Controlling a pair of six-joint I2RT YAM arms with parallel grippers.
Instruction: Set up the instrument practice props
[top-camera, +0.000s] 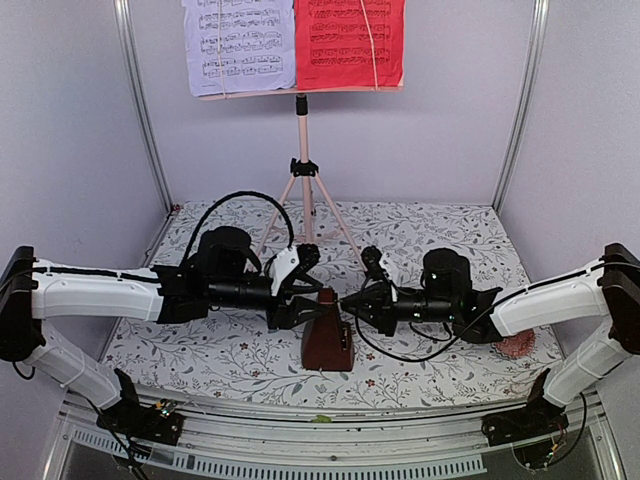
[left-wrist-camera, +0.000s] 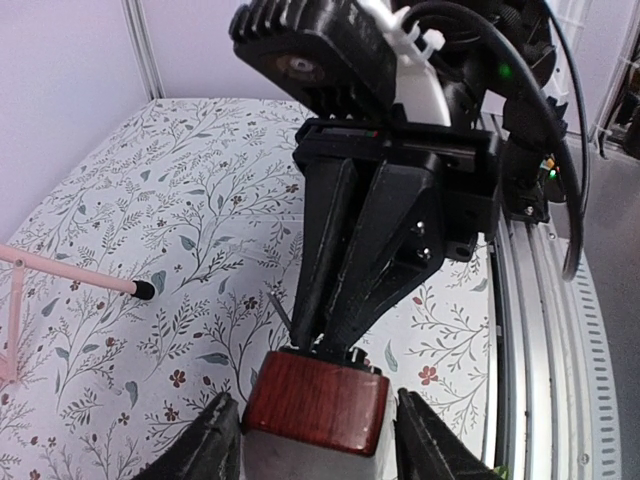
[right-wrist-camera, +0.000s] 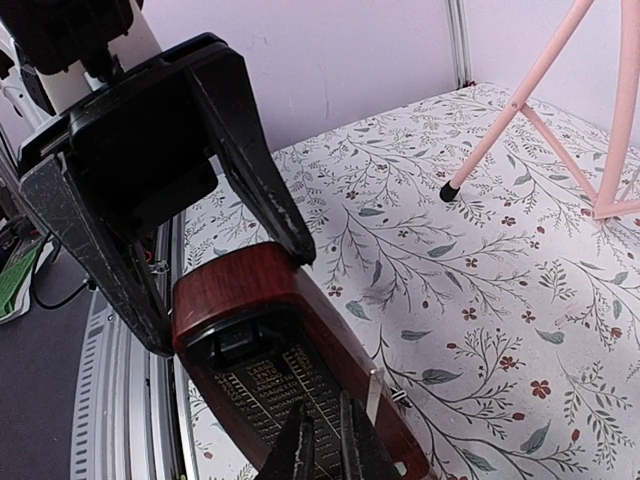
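The dark brown pyramid metronome (top-camera: 326, 346) stands upright near the mat's front edge. My left gripper (top-camera: 304, 300) is shut on its narrow top, one finger (left-wrist-camera: 212, 442) on each side of the wood (left-wrist-camera: 315, 400). My right gripper (right-wrist-camera: 325, 445) points at the metronome's dial face (right-wrist-camera: 262, 372) with its jaws a narrow gap apart and nothing between them. A thin grey rod (left-wrist-camera: 281, 311) leans out beside the right gripper's tips. The pink tripod music stand (top-camera: 301, 150) is at the back, holding a lilac sheet (top-camera: 238, 45) and a red sheet (top-camera: 348, 40).
A small pink knitted ball (top-camera: 516, 346) lies under my right forearm at the mat's right edge. The stand's pink legs end in black feet (left-wrist-camera: 145, 291) (right-wrist-camera: 450, 187) on the floral mat (top-camera: 200, 350). Metal rails run along the table's front edge (top-camera: 330, 430).
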